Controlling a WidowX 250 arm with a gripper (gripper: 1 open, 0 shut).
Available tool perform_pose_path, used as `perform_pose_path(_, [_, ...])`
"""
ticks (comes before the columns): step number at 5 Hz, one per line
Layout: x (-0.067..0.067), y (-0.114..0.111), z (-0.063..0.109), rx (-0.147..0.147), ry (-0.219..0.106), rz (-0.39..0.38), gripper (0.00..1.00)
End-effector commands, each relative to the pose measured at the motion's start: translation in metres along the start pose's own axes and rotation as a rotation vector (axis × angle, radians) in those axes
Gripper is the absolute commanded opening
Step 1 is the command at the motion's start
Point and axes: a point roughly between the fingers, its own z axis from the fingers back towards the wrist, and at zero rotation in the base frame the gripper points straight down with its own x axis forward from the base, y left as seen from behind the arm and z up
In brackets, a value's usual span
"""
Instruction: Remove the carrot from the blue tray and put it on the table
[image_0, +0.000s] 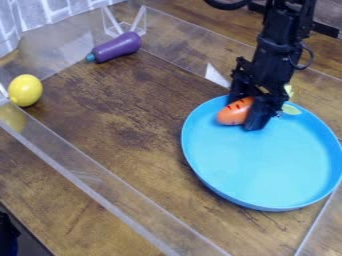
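Note:
The orange carrot (235, 113) sits at the upper left edge of the big round blue tray (274, 160), which rests on the dark wood table (120, 130). My black gripper (246, 108) comes down from above and its fingers (258, 112) close around the carrot's right end. The carrot's leafy top shows to the right of the fingers. The carrot looks just off the tray's floor, near the rim.
A purple eggplant (116, 46) lies at the far back left. A yellow lemon (24, 90) rests at the left edge. Clear acrylic strips (94, 175) frame the tabletop along the front and left sides.

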Motion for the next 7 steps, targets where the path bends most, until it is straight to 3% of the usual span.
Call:
perform_pose_path(1, [-0.010, 0.015, 0.042, 0.040, -0.079, 0.030, 0.00])
perform_pose_path(7, [-0.053, 0.028, 0.092, 0.089, -0.127, 0.076, 0.00])
